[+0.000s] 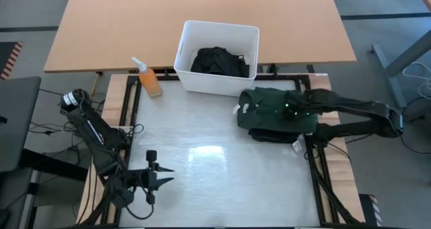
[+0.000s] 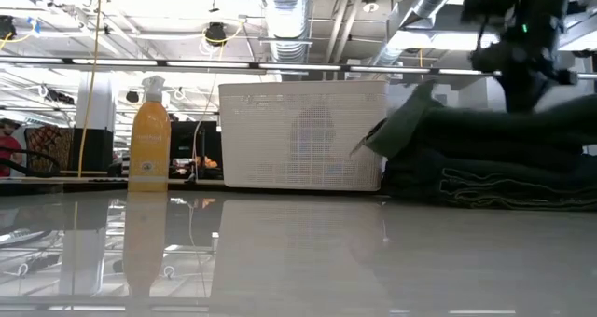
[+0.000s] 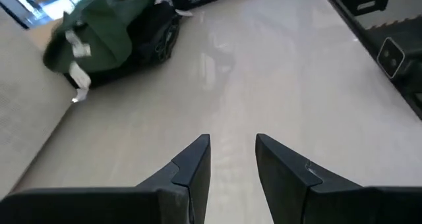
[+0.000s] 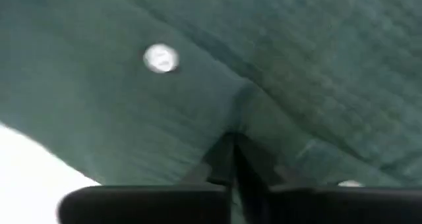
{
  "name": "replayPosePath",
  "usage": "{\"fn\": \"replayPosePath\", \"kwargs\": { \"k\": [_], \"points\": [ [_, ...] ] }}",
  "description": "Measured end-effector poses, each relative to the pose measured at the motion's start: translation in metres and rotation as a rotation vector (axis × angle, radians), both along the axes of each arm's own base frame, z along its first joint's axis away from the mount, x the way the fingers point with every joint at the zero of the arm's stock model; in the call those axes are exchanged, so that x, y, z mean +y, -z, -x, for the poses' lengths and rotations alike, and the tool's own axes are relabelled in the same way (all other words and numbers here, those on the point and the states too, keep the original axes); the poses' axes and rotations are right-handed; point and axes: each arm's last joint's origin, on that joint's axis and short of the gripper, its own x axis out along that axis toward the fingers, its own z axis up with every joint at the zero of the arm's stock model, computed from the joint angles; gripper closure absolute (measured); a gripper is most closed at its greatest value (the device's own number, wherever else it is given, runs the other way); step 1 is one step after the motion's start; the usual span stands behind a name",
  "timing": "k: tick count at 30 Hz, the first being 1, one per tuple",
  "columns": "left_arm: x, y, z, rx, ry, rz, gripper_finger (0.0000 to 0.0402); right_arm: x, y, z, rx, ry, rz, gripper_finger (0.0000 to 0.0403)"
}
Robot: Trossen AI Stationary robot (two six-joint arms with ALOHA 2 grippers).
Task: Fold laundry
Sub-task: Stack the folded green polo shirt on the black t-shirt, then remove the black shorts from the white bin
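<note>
The pale glossy desk (image 1: 215,168) carries a folded pile of dark green soft cloth garments (image 1: 276,114) at its right side, just in front of the white rectangular plastic bin (image 1: 217,56). The right pincer (image 1: 291,110) sits directly on top of this pile; its wrist view shows the two dark fingers (image 4: 232,159) brought together into the green cloth (image 4: 277,72), pinching a small ridge of it beside a white button (image 4: 160,58). The high view shows more crumpled black cloth (image 1: 219,60) lying inside the bin, which the low view cannot show: there the bin's wall (image 2: 303,133) hides its contents, and the stacked folds of the pile (image 2: 494,163) appear edge-on with the right arm coming down from above. The left pincer (image 1: 161,175) waits near the desk's front left edge, its fingers (image 3: 191,168) parted with nothing between them, pointed across bare desk toward the pile (image 3: 112,36). An orange plastic spray bottle (image 1: 149,79) stands left of the bin.
</note>
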Motion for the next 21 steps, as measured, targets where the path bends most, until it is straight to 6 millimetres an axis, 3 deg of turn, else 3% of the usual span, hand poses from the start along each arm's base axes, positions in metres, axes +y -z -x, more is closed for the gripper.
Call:
{"fn": "replayPosePath", "kwargs": {
  "k": [3, 8, 11, 14, 18, 21],
  "points": [
    [0.000, 0.002, -0.002, 0.021, 0.012, 0.012, 0.0290, -0.003, 0.024, -0.003, 0.117, -0.009, -0.004, 0.0389],
    [0.000, 0.002, -0.003, 0.028, 0.013, 0.031, 0.0290, -0.014, 0.031, -0.010, 0.229, -0.092, -0.004, 0.0359],
    [0.001, 0.002, -0.003, 0.022, 0.006, 0.029, 0.0290, -0.019, 0.012, -0.017, 0.212, -0.157, 0.026, 0.0356],
    [0.001, 0.002, -0.004, 0.018, -0.005, 0.032, 0.0290, -0.022, -0.019, -0.024, 0.142, -0.204, 0.083, 0.0364],
    [0.002, 0.001, -0.004, 0.014, -0.013, 0.044, 0.0290, -0.020, -0.059, -0.020, 0.104, -0.238, 0.108, 0.0379],
    [0.002, 0.002, -0.004, 0.014, -0.014, 0.049, 0.0290, -0.014, -0.073, -0.016, 0.093, -0.265, 0.089, 0.0383]
  ]
}}
